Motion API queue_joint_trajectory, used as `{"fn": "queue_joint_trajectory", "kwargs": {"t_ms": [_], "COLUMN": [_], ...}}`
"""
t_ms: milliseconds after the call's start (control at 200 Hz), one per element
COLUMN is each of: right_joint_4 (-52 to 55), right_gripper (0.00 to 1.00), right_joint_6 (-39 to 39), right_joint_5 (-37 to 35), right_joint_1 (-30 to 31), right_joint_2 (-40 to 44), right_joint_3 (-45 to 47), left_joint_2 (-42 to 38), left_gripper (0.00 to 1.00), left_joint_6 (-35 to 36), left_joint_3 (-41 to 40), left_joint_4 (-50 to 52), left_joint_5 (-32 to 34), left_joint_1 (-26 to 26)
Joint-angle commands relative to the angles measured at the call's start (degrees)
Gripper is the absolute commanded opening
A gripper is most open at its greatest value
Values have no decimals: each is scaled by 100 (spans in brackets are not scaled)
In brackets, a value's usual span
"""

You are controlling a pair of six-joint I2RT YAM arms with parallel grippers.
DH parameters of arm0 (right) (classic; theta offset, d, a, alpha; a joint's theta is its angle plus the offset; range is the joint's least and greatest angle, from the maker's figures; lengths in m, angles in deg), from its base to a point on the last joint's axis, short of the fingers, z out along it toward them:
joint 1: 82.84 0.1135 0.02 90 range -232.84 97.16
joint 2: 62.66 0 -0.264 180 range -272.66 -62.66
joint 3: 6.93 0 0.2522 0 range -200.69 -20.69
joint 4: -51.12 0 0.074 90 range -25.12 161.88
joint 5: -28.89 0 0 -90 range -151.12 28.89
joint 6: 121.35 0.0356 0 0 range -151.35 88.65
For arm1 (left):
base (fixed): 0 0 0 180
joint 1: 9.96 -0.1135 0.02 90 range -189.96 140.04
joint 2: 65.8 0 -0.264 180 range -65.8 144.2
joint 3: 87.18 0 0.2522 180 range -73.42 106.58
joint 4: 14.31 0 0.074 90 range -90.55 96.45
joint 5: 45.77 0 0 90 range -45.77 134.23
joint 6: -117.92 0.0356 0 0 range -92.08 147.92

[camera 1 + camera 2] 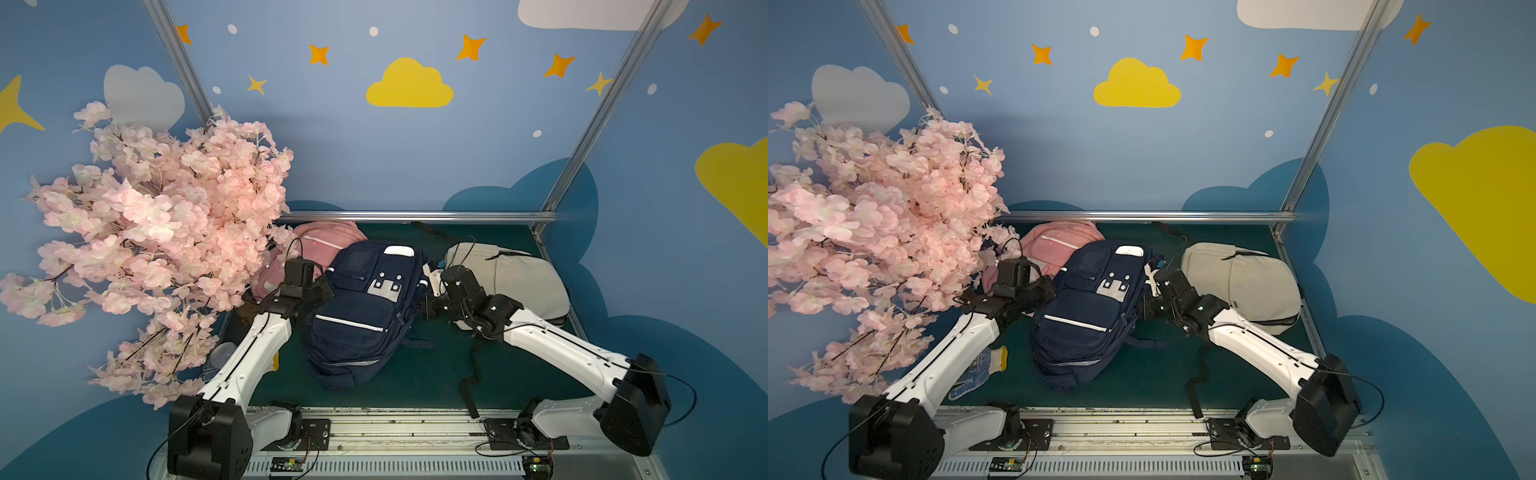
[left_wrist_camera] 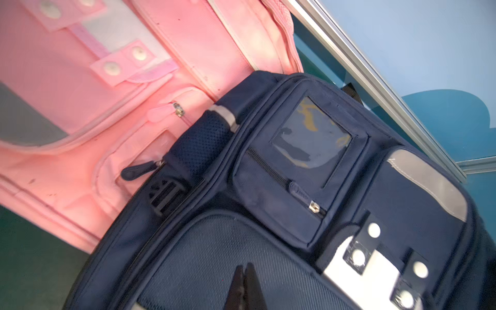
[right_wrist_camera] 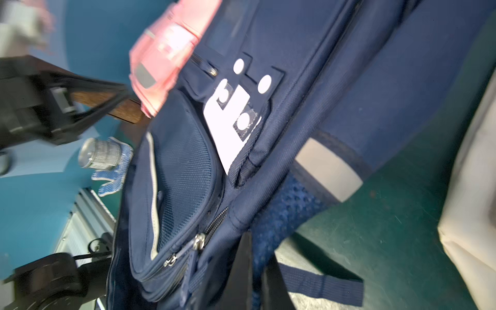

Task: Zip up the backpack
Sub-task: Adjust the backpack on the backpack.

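Note:
A navy backpack point(image 1: 357, 316) point(image 1: 1084, 316) lies flat in the middle of the green table, front side up. My left gripper point(image 1: 322, 293) point(image 1: 1046, 291) is at its left edge. In the left wrist view this gripper point(image 2: 247, 268) is shut, its tips together over the mesh front pocket point(image 2: 214, 255), with nothing seen between them. My right gripper point(image 1: 426, 307) point(image 1: 1146, 309) is at the bag's right edge. In the right wrist view it point(image 3: 257, 249) is shut on the blue mesh side fabric point(image 3: 284, 209). Two silver zipper sliders point(image 3: 199, 241) sit close beside it on the front pocket.
A pink backpack point(image 1: 324, 241) lies behind the navy one and a beige bag point(image 1: 511, 278) to its right. Pink blossom branches point(image 1: 158, 232) overhang the left side. A dotted glove point(image 1: 984, 365) and a can point(image 3: 99, 157) lie near the left arm. A black strap point(image 1: 469, 386) trails toward the front.

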Motion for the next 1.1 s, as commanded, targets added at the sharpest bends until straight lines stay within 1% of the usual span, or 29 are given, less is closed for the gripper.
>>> {"fn": "queue_joint_trajectory", "kwargs": {"t_ms": [0, 75, 150, 260, 380, 491, 591, 631, 706, 776, 836, 916, 946, 976, 1041, 1096], "right_joint_4": [137, 16, 28, 103, 158, 240, 241, 249, 285, 321, 366, 416, 448, 443, 407, 343], "right_gripper": [0, 0, 0, 0, 0, 0, 0, 0, 0, 0, 0, 0, 0, 0, 0, 0], "right_joint_6": [175, 350, 532, 688, 723, 823, 861, 887, 907, 924, 927, 933, 939, 950, 987, 996], "right_joint_5": [-805, -923, -1014, -1081, -1077, -1068, -1080, -1092, -1124, -1176, -1231, -1295, -1316, -1319, -1301, -1272], "right_joint_1": [-30, -30, -16, 17, 43, 73, 97, 109, 134, 154, 172, 173, 178, 180, 176, 179], "right_joint_2": [498, 808, 1029, 1242, 1284, 1239, 1240, 1256, 1310, 1388, 1469, 1545, 1561, 1572, 1582, 1575], "right_joint_3": [454, 826, 1105, 1388, 1535, 1534, 1557, 1551, 1565, 1581, 1596, 1631, 1639, 1654, 1691, 1725], "left_joint_2": [246, 150, -136, -599, -891, -928, -709, -606, -431, -259, -71, 154, 180, 149, -91, -388], "left_gripper": [9, 30, 43, 54, 60, 60, 54, 50, 35, 25, 19, 14, 15, 18, 32, 42], "left_joint_6": [137, 34, -92, -202, -361, -501, -549, -540, -484, -408, -320, -207, -167, -174, -249, -315], "left_joint_3": [393, 265, -180, -937, -1616, -2137, -2312, -2298, -2178, -1894, -1603, -1229, -1120, -1105, -1266, -1461], "left_joint_4": [346, 573, 639, 684, 675, 396, 223, 167, 4, 12, 75, 341, 493, 606, 742, 847], "left_joint_5": [50, 321, 348, 286, 98, -40, -41, -18, -34, 8, 100, 123, 134, 239, 477, 614], "left_joint_1": [235, 397, 422, 464, 529, 574, 580, 580, 577, 580, 576, 580, 600, 649, 724, 729]}}
